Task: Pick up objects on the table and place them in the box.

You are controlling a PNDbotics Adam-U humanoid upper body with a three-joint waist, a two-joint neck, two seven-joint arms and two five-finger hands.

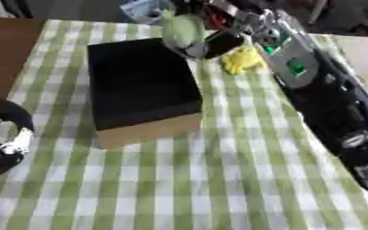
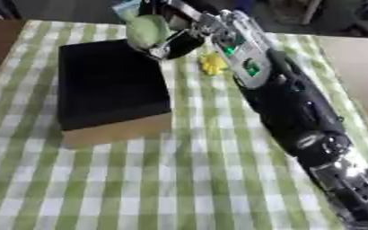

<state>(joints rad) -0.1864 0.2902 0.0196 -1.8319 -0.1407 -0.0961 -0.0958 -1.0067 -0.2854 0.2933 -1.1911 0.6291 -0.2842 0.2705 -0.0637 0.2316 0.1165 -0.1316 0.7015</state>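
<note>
A box point(image 1: 140, 85) with a dark inside and tan cardboard walls stands on the checked cloth, left of middle. My right arm reaches in from the lower right to the box's far right corner. There my right hand point(image 1: 211, 42) has its fingers curled round a pale green rounded object point(image 1: 183, 29), held just above the box's rim. A yellow object point(image 1: 242, 59) lies on the cloth right of the box, beside the hand. My left hand point(image 1: 2, 134) shows at the left edge, low, and its fingers are hard to make out.
The green and white checked cloth point(image 1: 218, 179) covers the table; brown tabletop point(image 1: 6, 49) shows at the far left. Some blurred items, one light blue point(image 1: 140, 8), lie beyond the box at the far edge.
</note>
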